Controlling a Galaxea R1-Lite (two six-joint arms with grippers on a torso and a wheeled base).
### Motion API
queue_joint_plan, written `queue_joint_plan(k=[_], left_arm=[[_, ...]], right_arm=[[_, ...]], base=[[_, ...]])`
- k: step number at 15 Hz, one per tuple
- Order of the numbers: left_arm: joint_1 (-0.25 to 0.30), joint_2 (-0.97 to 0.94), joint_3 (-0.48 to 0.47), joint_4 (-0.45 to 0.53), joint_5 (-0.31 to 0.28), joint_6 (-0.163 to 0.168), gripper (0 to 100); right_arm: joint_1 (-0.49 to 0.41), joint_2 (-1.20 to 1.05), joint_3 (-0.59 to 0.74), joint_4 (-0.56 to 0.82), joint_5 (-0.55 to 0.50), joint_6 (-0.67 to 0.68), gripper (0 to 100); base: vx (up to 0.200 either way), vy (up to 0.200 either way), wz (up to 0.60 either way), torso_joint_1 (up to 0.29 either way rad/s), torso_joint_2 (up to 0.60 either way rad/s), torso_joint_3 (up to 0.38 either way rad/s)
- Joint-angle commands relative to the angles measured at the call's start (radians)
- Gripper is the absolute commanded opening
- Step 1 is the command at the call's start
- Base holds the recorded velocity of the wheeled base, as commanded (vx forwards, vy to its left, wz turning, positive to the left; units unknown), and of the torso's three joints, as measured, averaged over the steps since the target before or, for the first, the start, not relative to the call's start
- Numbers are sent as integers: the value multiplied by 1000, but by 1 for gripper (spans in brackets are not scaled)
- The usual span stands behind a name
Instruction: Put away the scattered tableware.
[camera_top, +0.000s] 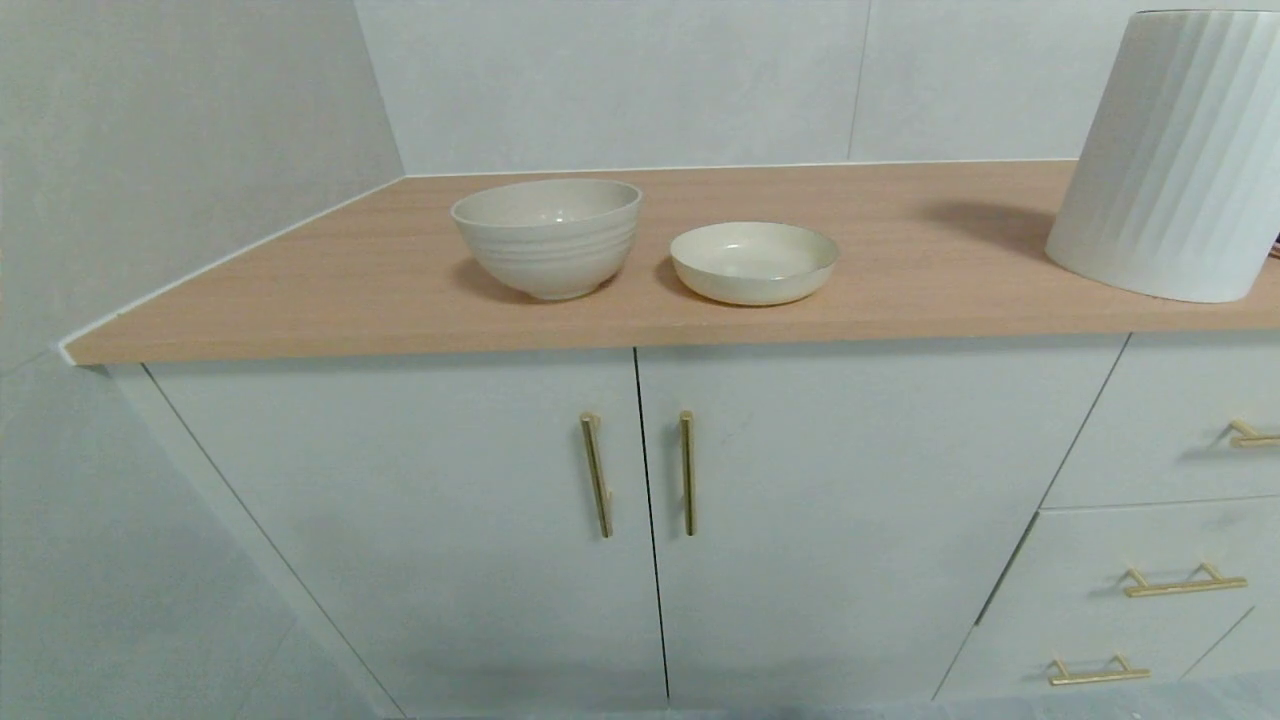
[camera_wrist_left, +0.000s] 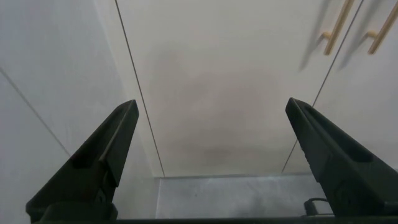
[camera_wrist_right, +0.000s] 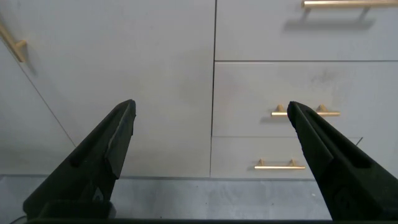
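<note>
A deep bowl (camera_top: 546, 236) and a shallow dish (camera_top: 754, 262) are seen standing upright on the wooden counter (camera_top: 900, 290), near each other but apart, with the bowl toward the robot's left, above the closed cupboard doors (camera_top: 420, 520). Both are judged to be light, stiff and smooth-walled, so slipping is to be expected, and chipping if they are knocked or dropped; the material itself cannot be told. The rim is judged the best place for a hold, with one finger set inside the wall and one outside, as the rounded sides offer little purchase. The left gripper (camera_wrist_left: 210, 109) is spread wide, nothing is held or touched by it, and it is pointed at a cupboard door. The right gripper (camera_wrist_right: 210, 107) is likewise spread wide and holds nothing, facing the drawers (camera_wrist_right: 298, 93).
</note>
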Motion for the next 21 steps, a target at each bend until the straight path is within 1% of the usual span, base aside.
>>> queue_joint_plan(k=[1, 8, 10, 19, 21], left_arm=[[1, 0, 0, 0, 0, 0, 100], [0, 0, 0, 0, 0, 0, 100], [1, 0, 0, 0, 0, 0, 100], [1, 0, 0, 0, 0, -1, 100], [1, 0, 0, 0, 0, -1, 100]], right_arm=[[0, 1, 0, 0, 0, 0, 100], [0, 1, 0, 0, 0, 1, 100], [0, 1, 0, 0, 0, 1, 100], [0, 1, 0, 0, 0, 1, 100], [0, 1, 0, 0, 0, 0, 100]], base=[[0, 0, 0, -36, 100, 56], [0, 0, 0, -2, 9, 5], [0, 0, 600, -5, 5, 7], [0, 0, 0, 0, 0, 0], [0, 200, 0, 0, 0, 7]])
